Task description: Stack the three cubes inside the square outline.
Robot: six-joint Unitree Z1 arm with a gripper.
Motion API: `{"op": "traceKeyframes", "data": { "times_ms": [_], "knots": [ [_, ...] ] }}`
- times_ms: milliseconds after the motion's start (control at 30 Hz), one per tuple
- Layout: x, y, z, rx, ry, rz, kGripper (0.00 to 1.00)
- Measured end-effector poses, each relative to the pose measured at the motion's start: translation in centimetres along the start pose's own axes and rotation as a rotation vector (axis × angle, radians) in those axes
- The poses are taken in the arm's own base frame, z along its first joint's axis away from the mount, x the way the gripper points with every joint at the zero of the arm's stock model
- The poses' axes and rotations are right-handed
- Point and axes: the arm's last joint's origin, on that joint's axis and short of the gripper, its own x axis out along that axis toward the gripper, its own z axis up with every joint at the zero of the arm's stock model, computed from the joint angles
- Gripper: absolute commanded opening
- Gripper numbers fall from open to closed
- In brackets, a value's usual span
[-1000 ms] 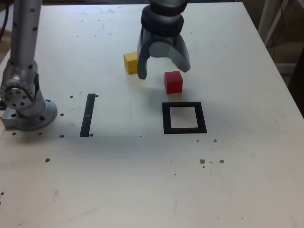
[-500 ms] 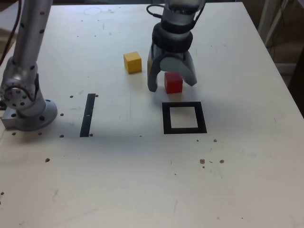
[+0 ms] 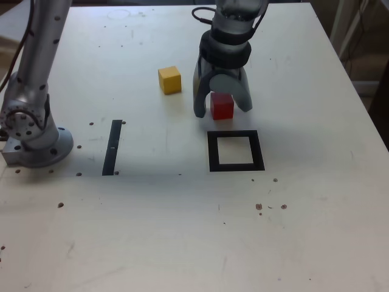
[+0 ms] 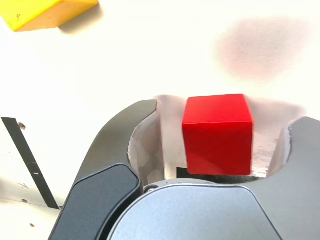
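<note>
Grey two-finger gripper [image 3: 222,111] straddles small matte red cube [image 3: 222,106], jaws part open, gaps both sides, nothing gripped. Cube on white table [image 3: 304,231], just beyond thick black square outline [image 3: 236,151]. Risk: off-centre closing nudges or twists cube. Yellow cube [image 3: 169,79] apart.

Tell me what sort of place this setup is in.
Probably a robotics lab test bench: a bare white table with the arm's base standing on it, a taped black square outline, and coloured practice blocks, a red cube and a yellow cube.
</note>
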Motion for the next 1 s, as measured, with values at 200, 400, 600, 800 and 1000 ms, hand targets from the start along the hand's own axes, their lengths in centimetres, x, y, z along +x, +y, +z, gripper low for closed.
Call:
{"op": "traceKeyframes", "data": {
  "times_ms": [200,400,600,800,1000],
  "knots": [
    [0.45,0.14,0.25,-0.003,0.007,-0.005,0.75],
    [0.50,0.18,0.33,-0.003,0.007,0.001,0.66],
    [0.59,0.18,0.38,-0.008,0.011,0.003,0.55],
    [0.55,0.20,0.42,-0.014,0.009,0.004,0.45],
    [0.48,0.27,0.47,-0.017,0.007,0.014,0.40]
  ]
}}
